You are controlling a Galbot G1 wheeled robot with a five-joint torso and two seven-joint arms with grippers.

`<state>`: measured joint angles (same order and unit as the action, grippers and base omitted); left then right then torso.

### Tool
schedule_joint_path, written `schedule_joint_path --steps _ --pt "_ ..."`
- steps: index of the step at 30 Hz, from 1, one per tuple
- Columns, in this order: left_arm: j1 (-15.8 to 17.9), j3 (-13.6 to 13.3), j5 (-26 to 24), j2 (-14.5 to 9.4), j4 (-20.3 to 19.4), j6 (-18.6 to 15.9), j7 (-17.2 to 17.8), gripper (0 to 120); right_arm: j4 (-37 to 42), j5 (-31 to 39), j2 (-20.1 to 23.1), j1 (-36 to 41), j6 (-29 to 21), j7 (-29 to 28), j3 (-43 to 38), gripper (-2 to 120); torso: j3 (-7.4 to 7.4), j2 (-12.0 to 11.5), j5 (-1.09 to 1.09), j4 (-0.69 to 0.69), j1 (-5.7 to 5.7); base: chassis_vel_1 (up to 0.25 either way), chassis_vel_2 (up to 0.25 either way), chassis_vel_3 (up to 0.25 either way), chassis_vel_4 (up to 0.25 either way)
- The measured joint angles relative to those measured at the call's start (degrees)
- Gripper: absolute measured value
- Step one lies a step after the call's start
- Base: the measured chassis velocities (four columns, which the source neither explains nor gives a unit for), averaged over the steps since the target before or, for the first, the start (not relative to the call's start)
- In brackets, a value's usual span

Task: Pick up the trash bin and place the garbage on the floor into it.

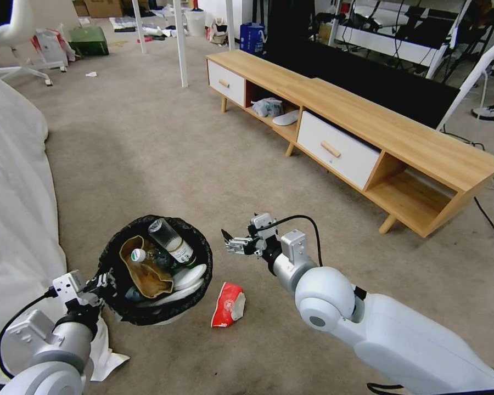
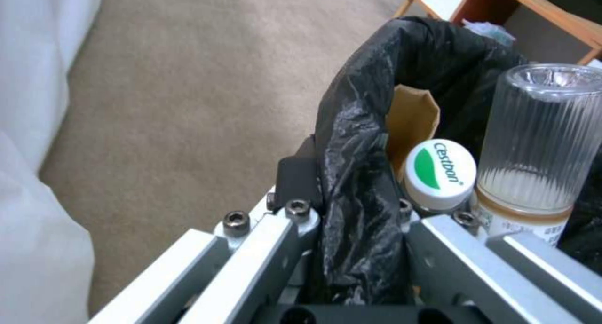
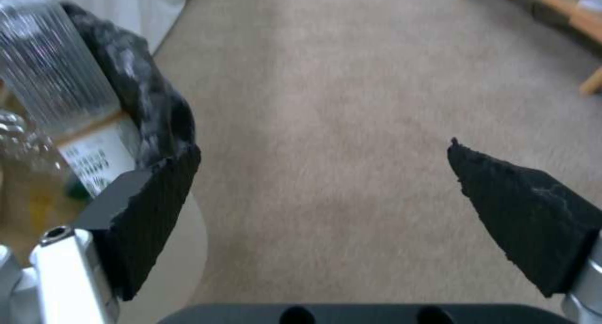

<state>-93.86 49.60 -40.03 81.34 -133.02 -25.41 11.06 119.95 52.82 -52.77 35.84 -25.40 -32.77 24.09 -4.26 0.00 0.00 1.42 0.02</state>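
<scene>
Bin (image 1: 112,263) holds bottles (image 1: 170,241), brown bag (image 1: 142,271).

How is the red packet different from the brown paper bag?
The red-white packet lies on the carpet, beside the trash bin; the brown paper bag sits inside it. The packet is red and white; the bag is plain brown. The packet looks smaller than the bag. Bottles lie against the bag; the packet lies alone. Both look crumpled.
</scene>
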Motion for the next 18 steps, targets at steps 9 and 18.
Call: schedule_joint_path --steps 9,18 --pt "0.78 1.18 -1.05 -0.84 0.58 0.24 0.31 0 -2.06 2.47 -1.02 -0.68 -0.77 -1.35 1.06 100 0.00 0.00 0.00 -0.01 0.00 0.000 0.000 0.000 0.000" --pt "1.10 1.64 -1.77 -1.47 0.78 0.32 0.51 0 -3.35 2.97 -1.76 -1.62 -1.00 -1.41 1.58 100 0.00 0.00 0.00 -0.01 0.00 0.000 0.000 0.000 0.000"
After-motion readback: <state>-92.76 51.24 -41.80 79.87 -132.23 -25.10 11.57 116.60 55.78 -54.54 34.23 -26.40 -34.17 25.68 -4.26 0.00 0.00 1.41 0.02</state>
